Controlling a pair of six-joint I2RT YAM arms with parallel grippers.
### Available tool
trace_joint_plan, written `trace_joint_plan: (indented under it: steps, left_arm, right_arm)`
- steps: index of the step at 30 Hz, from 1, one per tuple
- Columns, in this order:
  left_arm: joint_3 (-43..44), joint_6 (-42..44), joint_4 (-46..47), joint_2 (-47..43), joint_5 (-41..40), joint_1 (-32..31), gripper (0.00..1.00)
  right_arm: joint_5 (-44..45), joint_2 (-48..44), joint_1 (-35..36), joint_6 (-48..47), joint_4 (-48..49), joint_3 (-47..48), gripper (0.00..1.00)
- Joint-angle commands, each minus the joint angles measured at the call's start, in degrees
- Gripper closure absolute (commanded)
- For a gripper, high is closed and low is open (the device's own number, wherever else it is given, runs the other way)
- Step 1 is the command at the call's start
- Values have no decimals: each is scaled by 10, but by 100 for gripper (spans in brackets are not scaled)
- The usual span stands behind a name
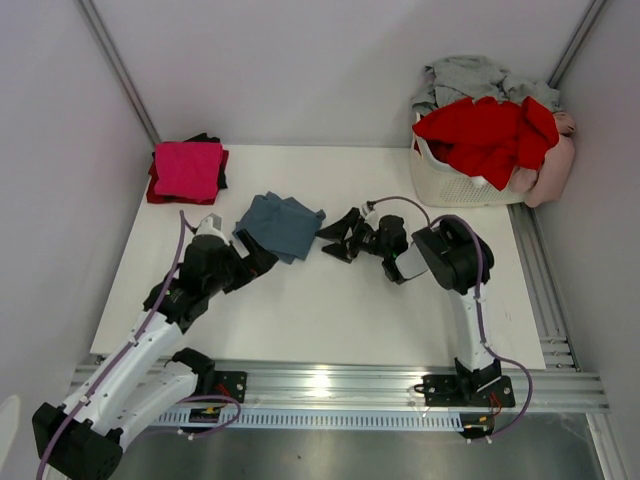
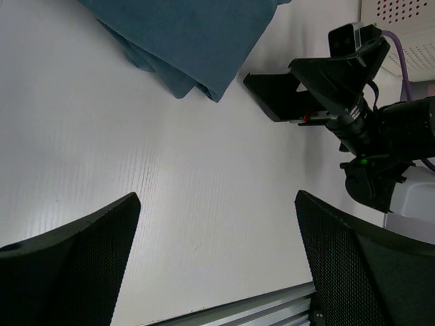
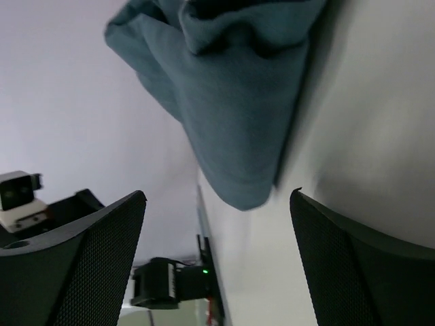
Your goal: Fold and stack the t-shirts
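The folded slate-blue t-shirt [image 1: 280, 225] is laid flat on the table [image 1: 330, 310], long axis running far-left to near-right, and is flanked by the right gripper [image 1: 335, 238], spread and empty, just off its right edge, and the left gripper [image 1: 255, 255], likewise spread and empty, at its near edge.

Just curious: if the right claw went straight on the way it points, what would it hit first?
Probably the folded blue-grey t-shirt, lying just ahead of the open right gripper; nothing shows between them.
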Motion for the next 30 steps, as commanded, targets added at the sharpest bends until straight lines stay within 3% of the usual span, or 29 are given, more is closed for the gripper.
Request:
trace_joint_plan:
  steps: [1, 6, 9, 11, 16, 19, 20, 25, 26, 30]
  left_arm:
    - [32, 26, -12, -16, -15, 5, 1]
    - [39, 33, -23, -24, -13, 5, 1]
    - [47, 38, -25, -22, -13, 5, 1]
    - [51, 47, -31, -22, -18, 5, 1]
    - [65, 64, -39, -24, -35, 7, 1]
    - [68, 72, -33, -25, -35, 8, 1]
    - [67, 73, -31, -25, -34, 9, 1]
    - [73, 81, -29, -20, -40, 16, 1]
    - [72, 81, -31, -21, -42, 18, 1]
    - [75, 86, -32, -23, -45, 27, 1]
  right_arm:
    - [21, 85, 16, 121, 201, 23, 9]
    - [48, 126, 47, 121, 158, 122, 10]
    - [36, 148, 66, 87, 62, 224, 12]
    - [31, 151, 86, 47, -46, 292, 16]
    - [66, 140, 128, -187, -401, 425, 23]
    - [101, 141, 142, -253, -508, 482, 37]
    - [106, 141, 143, -257, -522, 492, 50]
    - [105, 140, 138, -278, -569, 496, 78]
    - [110, 138, 138, -287, -587, 492, 88]
    - [129, 109, 138, -323, -649, 464, 100]
